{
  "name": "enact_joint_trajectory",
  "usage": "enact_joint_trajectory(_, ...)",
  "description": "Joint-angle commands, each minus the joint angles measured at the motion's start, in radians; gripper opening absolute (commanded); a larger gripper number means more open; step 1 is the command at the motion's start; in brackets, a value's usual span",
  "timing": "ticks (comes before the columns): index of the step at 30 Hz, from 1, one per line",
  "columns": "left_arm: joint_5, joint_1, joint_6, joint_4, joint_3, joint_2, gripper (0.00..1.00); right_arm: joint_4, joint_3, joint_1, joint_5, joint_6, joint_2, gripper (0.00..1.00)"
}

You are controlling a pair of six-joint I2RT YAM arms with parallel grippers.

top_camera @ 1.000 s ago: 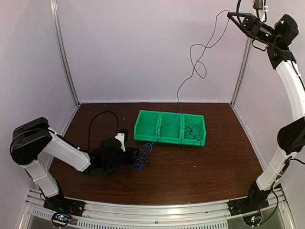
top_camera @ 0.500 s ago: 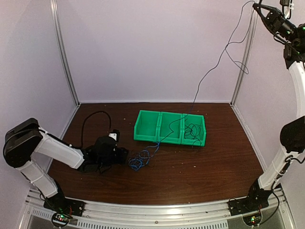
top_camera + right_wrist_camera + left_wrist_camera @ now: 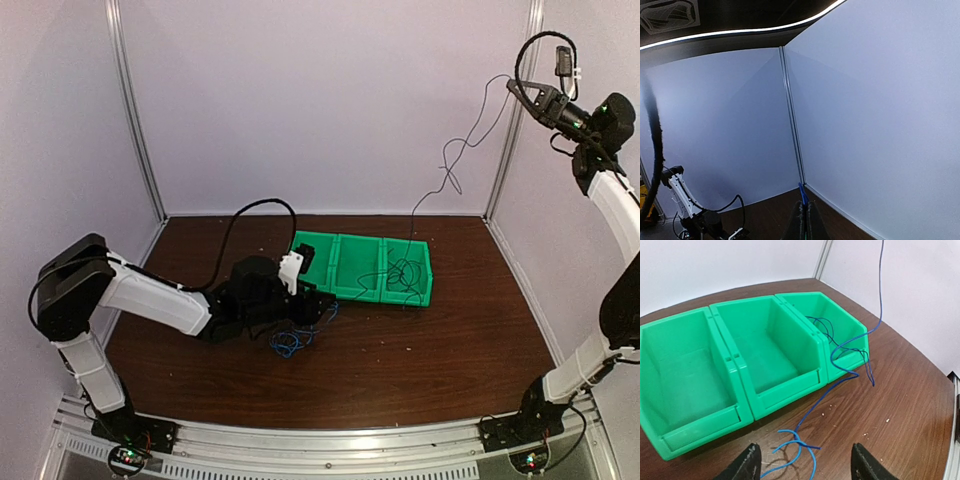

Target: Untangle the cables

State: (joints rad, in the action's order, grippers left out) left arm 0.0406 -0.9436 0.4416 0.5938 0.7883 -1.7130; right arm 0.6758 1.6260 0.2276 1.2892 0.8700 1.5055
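Observation:
A loose bunch of blue cable [image 3: 288,342] lies on the table in front of the green three-compartment bin [image 3: 330,262]. One long blue cable [image 3: 840,383] runs from that bunch past the bin's right compartment and up to my right gripper [image 3: 516,86], which is raised high at the back right. In the right wrist view that gripper [image 3: 803,215] is shut on the blue cable partway along. Dark cables [image 3: 823,326] lie in the right compartment. My left gripper [image 3: 320,304] is open and low, its fingertips [image 3: 749,465] either side of the blue loops [image 3: 796,445], just short of them.
The green bin [image 3: 785,390] has its left and middle compartments empty. The enclosure's walls and a metal corner post [image 3: 515,120] stand close behind my right arm. Small crumbs dot the wooden table [image 3: 900,405].
My left arm has swung right from the table's left side to the bin's front, by the blue bunch. My right gripper has come down and left from the top corner, still holding the cable.

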Motion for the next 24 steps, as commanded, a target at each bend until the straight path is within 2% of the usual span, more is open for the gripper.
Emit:
enact_joint_trajectory(1,-0.094,-0.007,-0.071,-0.101,0.101,-0.101,0.62,-0.35,-0.068,-0.016,-0.016,-0.353,-0.102,0.0)
enact_joint_trajectory(4,-0.121,-0.007,-0.088,-0.125,0.117,-0.131,0.62,-0.668,-0.089,-0.022,-0.082,-0.693,-0.14,0.0)
enact_joint_trajectory(7,-0.158,-0.007,-0.116,-0.175,0.142,-0.16,0.62,-0.785,-0.132,-0.023,-0.119,-0.805,-0.171,0.0)
enact_joint_trajectory(11,-0.163,-0.007,-0.144,-0.247,0.176,-0.2,0.59,-0.819,-0.181,-0.024,-0.133,-0.835,-0.202,0.0)
enact_joint_trajectory(17,-0.064,-0.007,-0.157,-0.31,0.203,-0.237,0.5,-0.827,-0.197,-0.024,-0.136,-0.834,-0.218,0.0)
enact_joint_trajectory(24,0.053,-0.007,-0.136,-0.371,0.172,-0.252,0.31,-0.856,-0.101,-0.018,-0.131,-0.819,-0.2,0.0)
